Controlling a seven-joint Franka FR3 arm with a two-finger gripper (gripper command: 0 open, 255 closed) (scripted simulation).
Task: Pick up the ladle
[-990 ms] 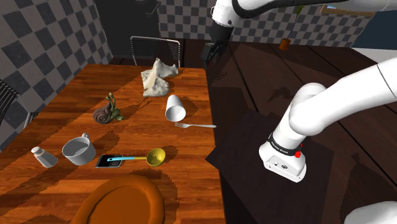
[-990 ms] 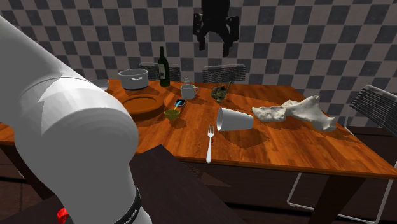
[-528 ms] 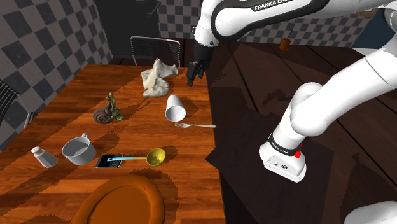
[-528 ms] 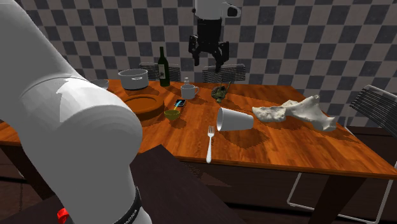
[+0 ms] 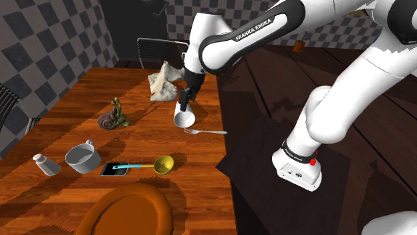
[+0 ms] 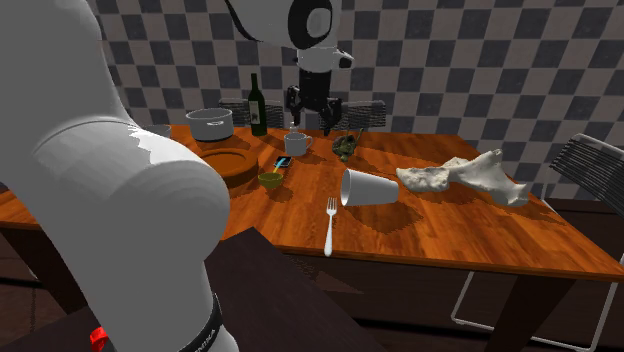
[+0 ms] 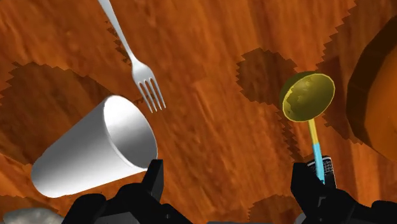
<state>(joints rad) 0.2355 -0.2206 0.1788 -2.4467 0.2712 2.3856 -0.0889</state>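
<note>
Gripper (image 5: 184, 101) hangs over the tipped cup (image 5: 184, 116), centre frame. Fingers are spread and empty, judged ready for the approach. Ladle (image 5: 143, 165) lies flat at lower left, well apart. Wrist view shows the finger gap and the ladle's bowl hollow-up. Shoulder view adds a mug (image 5: 83, 157) near the handle end.

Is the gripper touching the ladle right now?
Apart. The shoulder view shows the gripper by the white cup, the ladle lying farther along the table.

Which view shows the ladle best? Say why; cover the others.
The shoulder view: the ladle lies in full, yellow-green bowl and blue handle. The wrist view has its bowl close but the handle's end hidden; the second exterior view shows it far, foreshortened.
</note>
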